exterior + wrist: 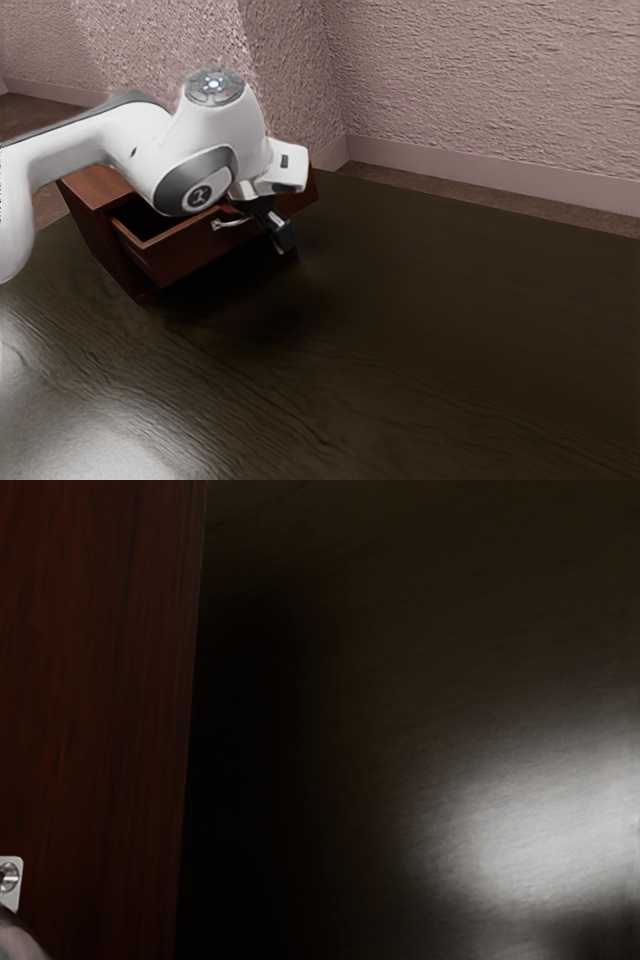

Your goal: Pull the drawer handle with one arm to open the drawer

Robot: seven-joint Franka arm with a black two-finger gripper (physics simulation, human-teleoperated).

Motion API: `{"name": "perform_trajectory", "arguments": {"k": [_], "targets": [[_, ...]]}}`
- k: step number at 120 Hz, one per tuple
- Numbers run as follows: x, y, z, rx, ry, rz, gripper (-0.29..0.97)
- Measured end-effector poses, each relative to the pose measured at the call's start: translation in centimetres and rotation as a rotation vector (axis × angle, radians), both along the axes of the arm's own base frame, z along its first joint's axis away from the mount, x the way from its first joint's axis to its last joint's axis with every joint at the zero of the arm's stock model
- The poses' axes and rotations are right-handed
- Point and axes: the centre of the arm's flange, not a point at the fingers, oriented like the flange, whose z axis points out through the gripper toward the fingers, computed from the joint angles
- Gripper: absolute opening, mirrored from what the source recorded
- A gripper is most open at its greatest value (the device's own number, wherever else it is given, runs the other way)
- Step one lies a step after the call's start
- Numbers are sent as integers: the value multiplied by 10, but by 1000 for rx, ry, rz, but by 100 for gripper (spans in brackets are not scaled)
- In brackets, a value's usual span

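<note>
A reddish-brown wooden cabinet (95, 190) stands on the dark floor at the exterior view's left. Its drawer (185, 250) is pulled partway out, and a dark gap shows its inside. A thin silver handle (230, 224) runs across the drawer front. My black gripper (281, 236) hangs at the handle's end toward the exterior view's right, close against the drawer front. My white arm covers much of the cabinet top. In the wrist view the drawer front (100, 680) is a red wood panel close to my hand, with a silver handle mount (8, 877) at its edge.
Dark wood-grain floor (400, 340) spreads wide in front of the drawer and toward the exterior view's right. Textured pink walls with a pale baseboard (480, 165) close the room behind the cabinet.
</note>
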Motion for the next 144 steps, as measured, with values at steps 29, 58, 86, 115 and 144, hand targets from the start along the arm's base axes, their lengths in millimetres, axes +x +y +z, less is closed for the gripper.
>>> {"name": "perform_trajectory", "arguments": {"k": [29, 58, 86, 115, 144], "targets": [[1, -12, -7, -11, 13, -9, 69], [1, -17, -11, -2, 18, -10, 76], [-10, -23, 19, 54, -4, 18, 20], [-16, -34, 36, 65, -11, 25, 53], [-80, -206, 172, 37, -90, -90, 65]]}}
